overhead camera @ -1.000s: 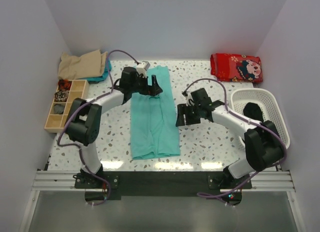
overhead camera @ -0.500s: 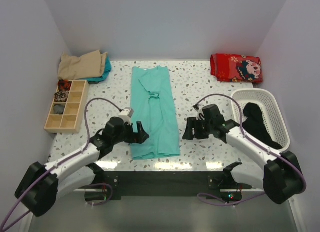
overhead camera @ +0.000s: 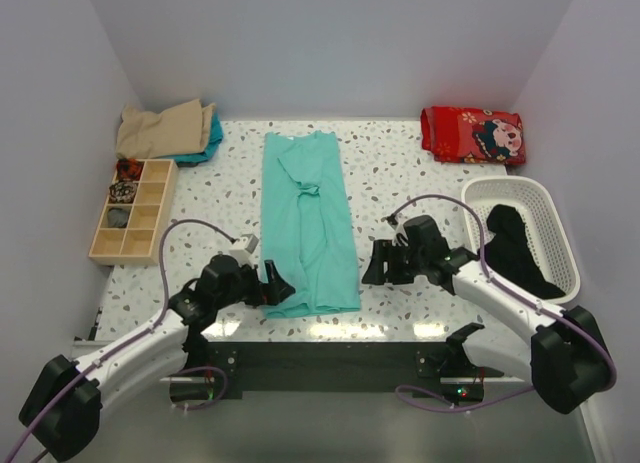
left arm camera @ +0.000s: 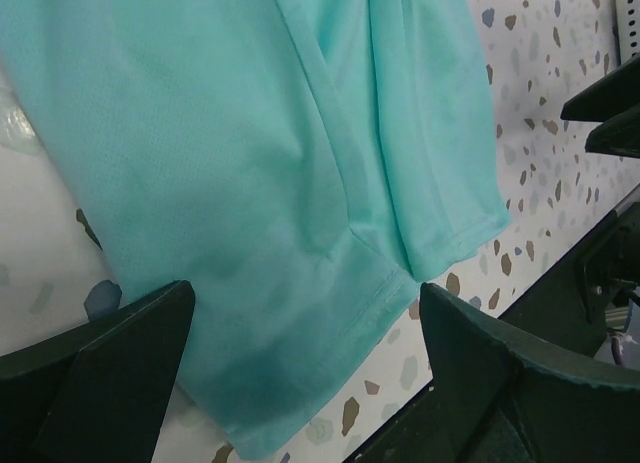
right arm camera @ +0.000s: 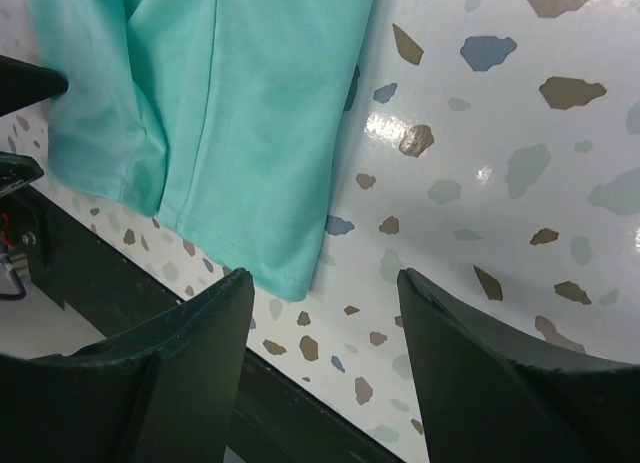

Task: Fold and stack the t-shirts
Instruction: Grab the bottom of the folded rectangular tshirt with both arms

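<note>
We find the left hand [overhead camera: 270,283] spread wide and empty at the near left hem corner of the teal t-shirt [overhead camera: 305,223], which lies folded lengthwise on the counter [overhead camera: 400,173]. The right hand [overhead camera: 375,263], partly open and empty, stands just beside the near right corner. If either pinches only the top layer, we expect the fold to skew.

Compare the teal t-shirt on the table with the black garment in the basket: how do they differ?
The teal t-shirt lies flat on the table, folded lengthwise into a long strip; the black garment sits bunched in the white basket. The teal t-shirt is mid-table; the black garment is at the right edge. Both are plain, single-coloured fabric.
</note>
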`<state>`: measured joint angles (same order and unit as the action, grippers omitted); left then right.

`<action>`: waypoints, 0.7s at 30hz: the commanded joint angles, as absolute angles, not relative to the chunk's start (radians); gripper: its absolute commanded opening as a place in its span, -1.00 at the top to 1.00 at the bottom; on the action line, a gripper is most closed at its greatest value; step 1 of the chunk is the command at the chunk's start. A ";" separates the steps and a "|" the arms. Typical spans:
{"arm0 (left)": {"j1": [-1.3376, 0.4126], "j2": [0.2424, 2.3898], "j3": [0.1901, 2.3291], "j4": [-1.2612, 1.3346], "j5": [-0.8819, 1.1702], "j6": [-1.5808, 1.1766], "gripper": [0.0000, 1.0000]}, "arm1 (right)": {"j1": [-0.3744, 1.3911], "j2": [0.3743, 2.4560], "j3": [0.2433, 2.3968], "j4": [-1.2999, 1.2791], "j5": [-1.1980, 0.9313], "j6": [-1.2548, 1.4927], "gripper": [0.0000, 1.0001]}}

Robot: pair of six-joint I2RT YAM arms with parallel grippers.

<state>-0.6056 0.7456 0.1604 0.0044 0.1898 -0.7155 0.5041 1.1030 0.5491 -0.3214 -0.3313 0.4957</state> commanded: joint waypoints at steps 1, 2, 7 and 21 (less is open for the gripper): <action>-0.624 0.721 0.153 -0.104 0.181 -0.764 -1.00 | 0.526 1.120 0.540 -0.331 -0.331 0.540 -0.27; -0.627 0.715 0.158 -0.138 0.161 -0.775 -1.00 | 0.529 1.118 0.526 -0.333 -0.333 0.546 -0.26; -0.719 0.716 0.166 -0.247 0.083 -0.867 -1.00 | 0.563 1.123 0.500 -0.345 -0.348 0.581 -0.25; -0.845 0.678 0.423 -0.508 -0.250 -0.925 -1.00 | 0.614 1.204 0.517 -0.293 -0.308 0.566 -0.25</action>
<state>-0.8402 0.6643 0.3134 -0.4194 -0.1329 -0.9249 0.6029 1.2076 0.4984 -0.3275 -0.3305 0.5694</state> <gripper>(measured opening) 0.997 0.622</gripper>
